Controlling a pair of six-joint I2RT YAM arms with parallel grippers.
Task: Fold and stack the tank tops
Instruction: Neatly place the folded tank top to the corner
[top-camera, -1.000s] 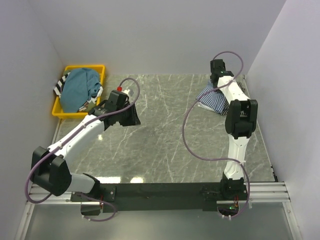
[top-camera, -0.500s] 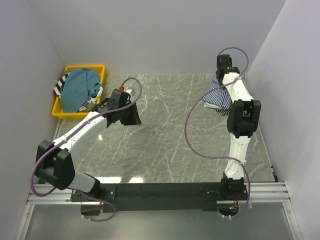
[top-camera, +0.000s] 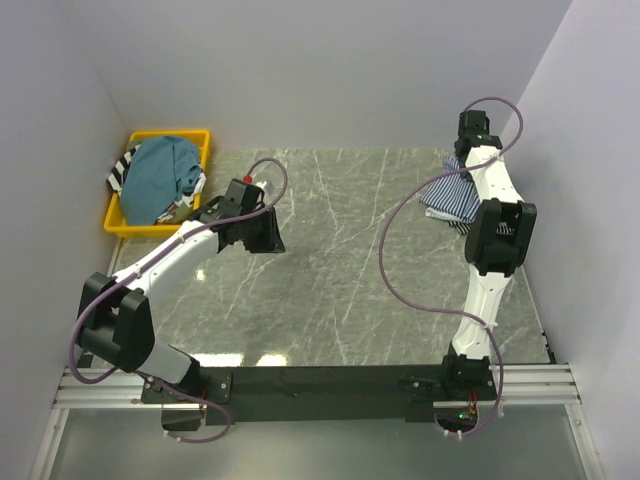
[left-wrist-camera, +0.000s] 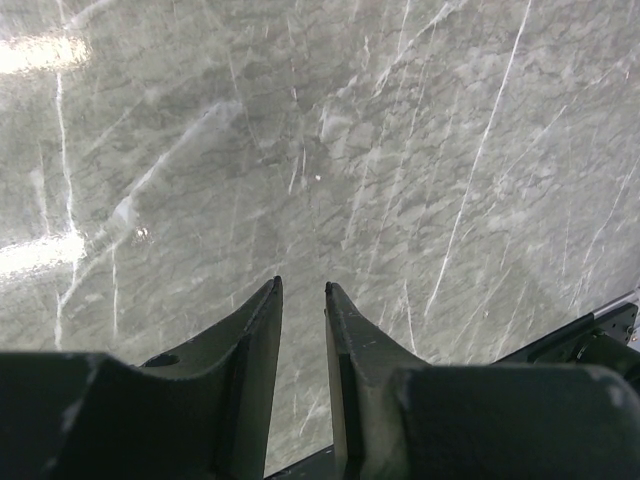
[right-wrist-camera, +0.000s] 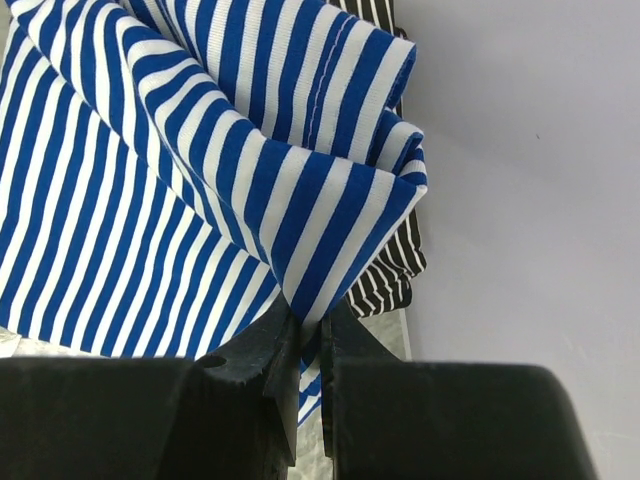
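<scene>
My right gripper (top-camera: 462, 160) is at the back right by the wall. It is shut on a fold of a blue-and-white striped tank top (top-camera: 450, 197), and in the right wrist view the gripper (right-wrist-camera: 310, 318) pinches that top (right-wrist-camera: 200, 150). A black tank top with thin white stripes (right-wrist-camera: 392, 282) lies under it, next to the wall. My left gripper (top-camera: 263, 232) hovers over bare marble left of centre. Its jaws (left-wrist-camera: 302, 288) stand a narrow gap apart and hold nothing. A teal tank top (top-camera: 160, 177) and a black-and-white striped piece (top-camera: 120, 172) lie in the yellow bin (top-camera: 205, 140).
The yellow bin stands at the back left corner. White walls close in the left, back and right sides of the marble table (top-camera: 330, 270). The arms' black base rail (top-camera: 320, 382) runs along the near edge.
My right gripper has moved right toward the back right corner, taking the blue-and-white striped top with it. My left gripper has shifted only slightly.
</scene>
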